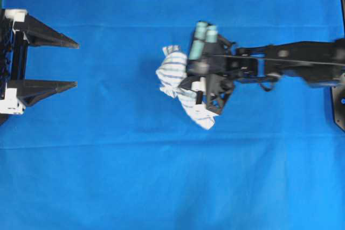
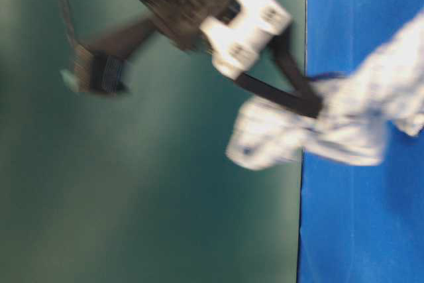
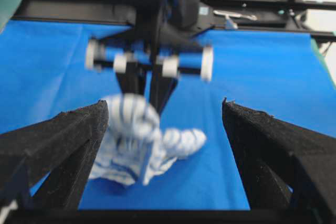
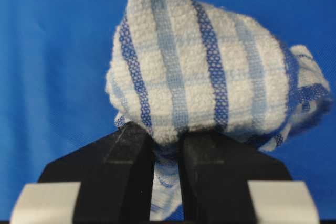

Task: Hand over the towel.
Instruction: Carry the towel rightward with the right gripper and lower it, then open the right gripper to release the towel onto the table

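**Towel pinched by right gripper, left gripper waiting wide**

At the left edge of the overhead view the left gripper (image 1: pixel 73 63) sits with its two black fingers spread far apart, nothing between them. A broad stretch of bare blue cloth (image 1: pixel 118 165) lies between it and the middle, and more runs along the near and far sides. The cloth covers the whole work surface; in the table-level view a plain green backdrop (image 2: pixel 132 197) stands beyond it. Right of centre, the right gripper (image 1: pixel 190 83) is clamped on the towel (image 1: pixel 171 71), its fingers (image 4: pixel 126 166) nearly together with the striped fabric bunched above them and hanging below.
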Controlling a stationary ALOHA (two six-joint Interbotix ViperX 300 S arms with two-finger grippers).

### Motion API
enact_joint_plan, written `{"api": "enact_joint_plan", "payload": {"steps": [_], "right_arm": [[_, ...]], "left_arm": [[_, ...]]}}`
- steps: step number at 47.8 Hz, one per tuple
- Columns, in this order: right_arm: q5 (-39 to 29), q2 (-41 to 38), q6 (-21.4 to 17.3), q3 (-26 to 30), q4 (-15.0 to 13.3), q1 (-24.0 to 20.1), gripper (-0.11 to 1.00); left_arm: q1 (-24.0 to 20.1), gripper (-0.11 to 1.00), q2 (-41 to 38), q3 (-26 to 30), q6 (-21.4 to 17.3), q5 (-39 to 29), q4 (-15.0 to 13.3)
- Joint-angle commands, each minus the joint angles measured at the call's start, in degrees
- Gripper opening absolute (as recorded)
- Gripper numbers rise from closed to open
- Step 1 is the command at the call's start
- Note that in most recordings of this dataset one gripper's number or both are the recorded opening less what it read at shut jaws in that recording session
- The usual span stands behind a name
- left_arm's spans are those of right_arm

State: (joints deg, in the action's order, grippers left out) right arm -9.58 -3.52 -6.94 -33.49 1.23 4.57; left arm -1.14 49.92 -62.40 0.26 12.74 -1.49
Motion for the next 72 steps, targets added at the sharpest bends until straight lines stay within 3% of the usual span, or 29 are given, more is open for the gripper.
{"api": "enact_joint_plan", "payload": {"steps": [1,13,39,47,50,60,72], "right_arm": [[-1.05,-2.11,0.0,2.37,-0.09,0.09,0.17],[-1.23,-5.71,-0.26,2.64,0.0,0.09,0.17],[-1.41,-5.27,-1.05,2.64,0.26,-0.18,0.18],[-1.93,-1.14,-1.05,2.11,0.18,-0.35,0.61],[-1.85,2.29,-1.05,1.76,0.0,-0.62,0.7],[-0.97,12.3,-0.7,0.09,-0.26,-1.05,0.68],[5.8,21.97,-0.35,-3.78,-2.9,-2.55,0.68]], "left_arm": [[-0.09,0.91,-0.26,0.62,0.09,0.53,-0.09],[-0.09,0.91,-0.26,0.09,0.09,0.62,-0.09],[-0.09,0.91,-0.18,-0.35,0.09,0.62,-0.09],[-0.09,0.91,-0.26,-0.35,0.09,0.62,-0.09],[-0.09,0.91,-0.26,-0.35,0.09,0.62,-0.09],[-0.09,0.91,-0.26,-0.62,0.09,0.62,-0.09],[-0.09,0.91,-0.26,-0.79,0.09,0.7,-0.09]]}}
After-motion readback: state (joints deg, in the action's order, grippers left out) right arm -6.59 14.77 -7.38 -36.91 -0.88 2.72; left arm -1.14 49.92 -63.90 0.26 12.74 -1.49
